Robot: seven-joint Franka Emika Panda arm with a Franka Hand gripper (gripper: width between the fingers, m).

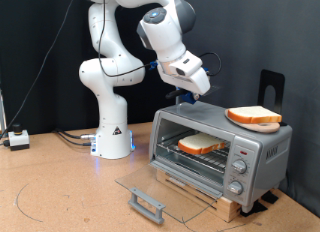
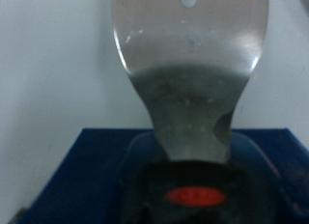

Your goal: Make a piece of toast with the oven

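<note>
The silver oven (image 1: 262,150) stands at the exterior view's right with its glass door (image 1: 160,185) folded down flat, grey handle (image 1: 146,204) nearest the camera. One piece of toast (image 1: 203,145) lies on the wire rack inside. A second slice (image 1: 254,115) rests on a beige plate (image 1: 264,127) on top of the oven. My gripper (image 1: 190,90) hangs just above the oven's top left corner. In the wrist view the gripper (image 2: 193,176) is shut on the neck of a metal spatula (image 2: 188,60), whose blade shows over a pale grey surface.
The arm's white base (image 1: 112,132) stands left of the oven. A black stand (image 1: 270,87) rises behind the oven. A small white box (image 1: 17,139) with cables sits at the far left. The oven rests on a wooden board (image 1: 215,198).
</note>
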